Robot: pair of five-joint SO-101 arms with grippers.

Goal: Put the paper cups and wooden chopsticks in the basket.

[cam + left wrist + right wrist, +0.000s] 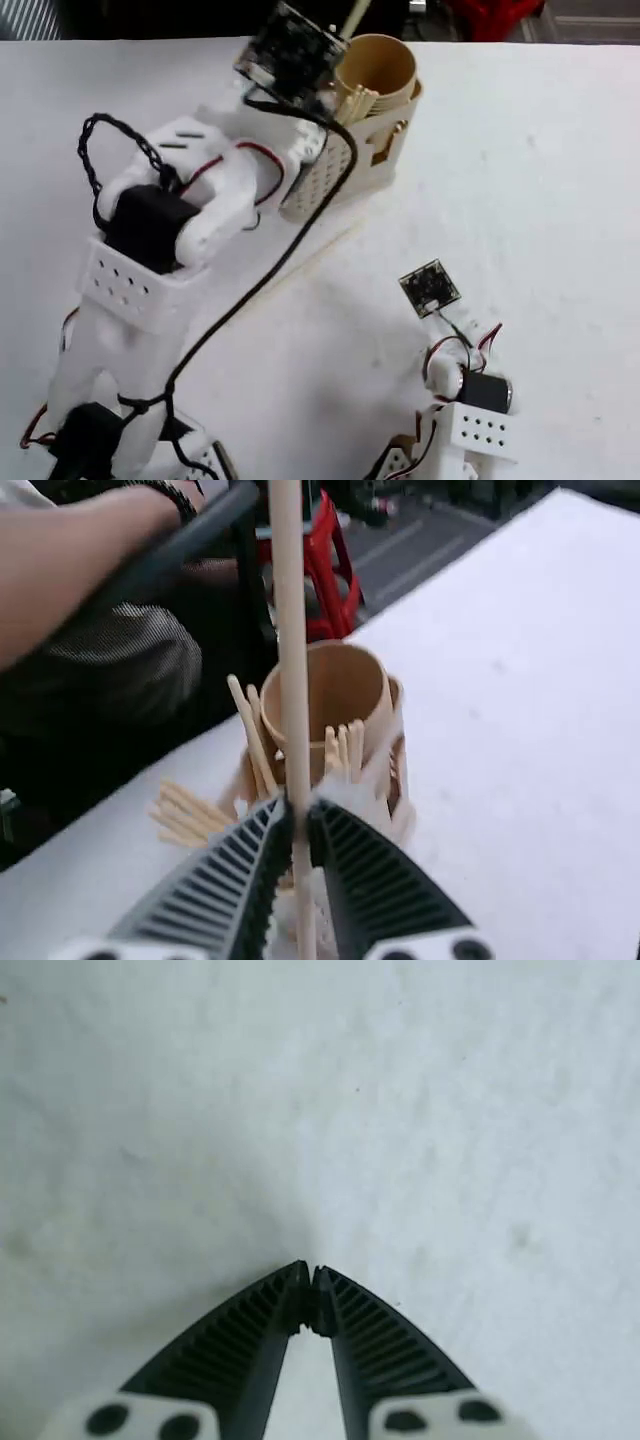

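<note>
The left arm stretches from the near left corner of the white desk (540, 200) up to the basket (325, 175), which stands toward the far edge, about midway across. The left pincer (298, 820) is clamped on a single wooden chopstick (288, 630). Its ribbed black jaws press on the stick from both sides, and the stick stands nearly upright, rising well above the basket. In the high view the stick's top end pokes out past the arm's wrist camera board (292, 50). A tan paper cup (375, 65) sits upright in the basket with its mouth open to the ceiling. Several more chopsticks (358, 100) lean in the basket just beside the cup, on the side facing the left arm. In the left wrist view a bundle of chopstick ends (185, 815) shows low beside the cup; I cannot tell whether they lie inside the basket's wall. The right arm sits at the near right of the desk, well apart from the basket. The right pincer (309, 1285) has its jaws together, tips meeting with nothing between them, pointing down at bare desk.
</note>
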